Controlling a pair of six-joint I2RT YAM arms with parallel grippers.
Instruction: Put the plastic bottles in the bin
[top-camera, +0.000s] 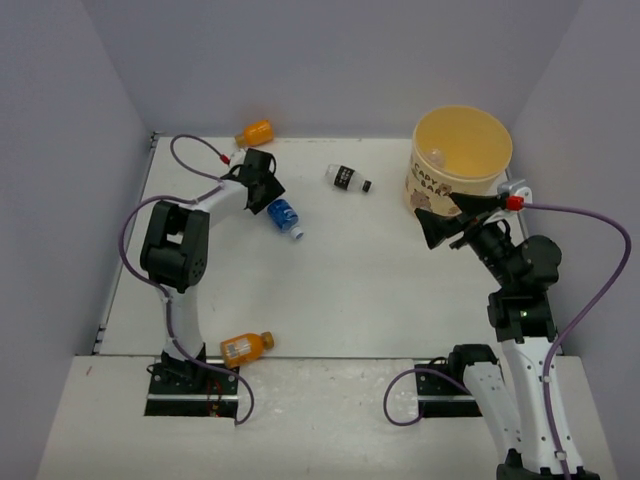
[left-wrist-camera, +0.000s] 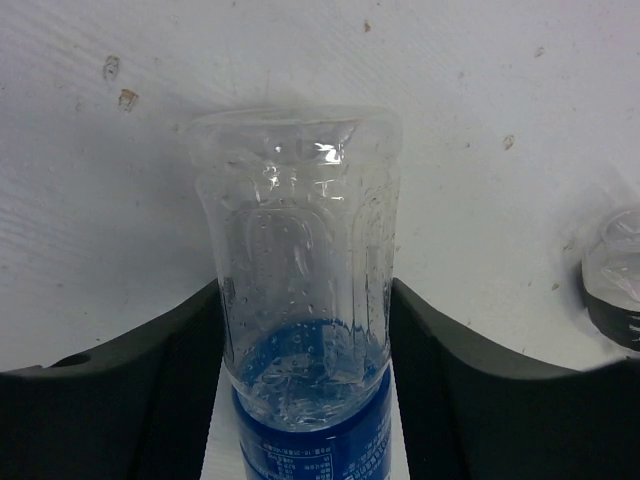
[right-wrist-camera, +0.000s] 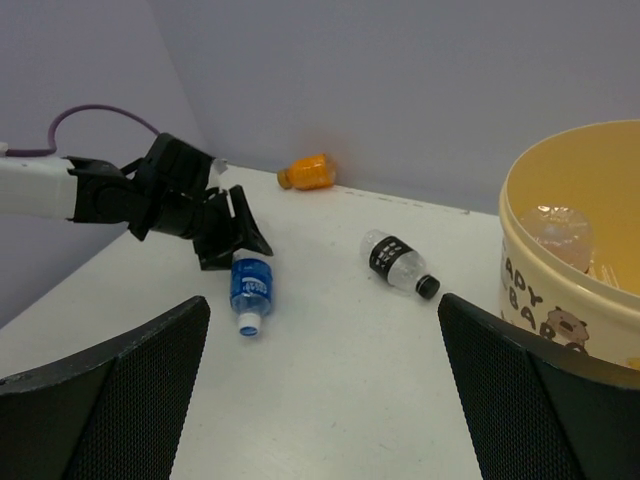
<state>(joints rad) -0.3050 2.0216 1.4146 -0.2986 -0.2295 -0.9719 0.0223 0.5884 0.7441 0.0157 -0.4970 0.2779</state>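
Here, the left gripper (left-wrist-camera: 305, 310) clamps the blue-label bottle (left-wrist-camera: 300, 200) lying lengthwise between its fingers, base pointing ahead; the right gripper (right-wrist-camera: 325, 303), wide apart, hangs beside the bin (right-wrist-camera: 530, 290).

I work over a white tabletop (top-camera: 380, 290), matt and a little scuffed, and from close I can see a few small brown specks (left-wrist-camera: 118, 85) on it. Plain lilac-grey walls close it in on three sides: a back wall (top-camera: 330, 60), a left wall (top-camera: 50, 200) and a right wall (top-camera: 600, 120). Along the near edge lies a paler board (top-camera: 330, 420), separated from the tabletop by a thin dark seam.
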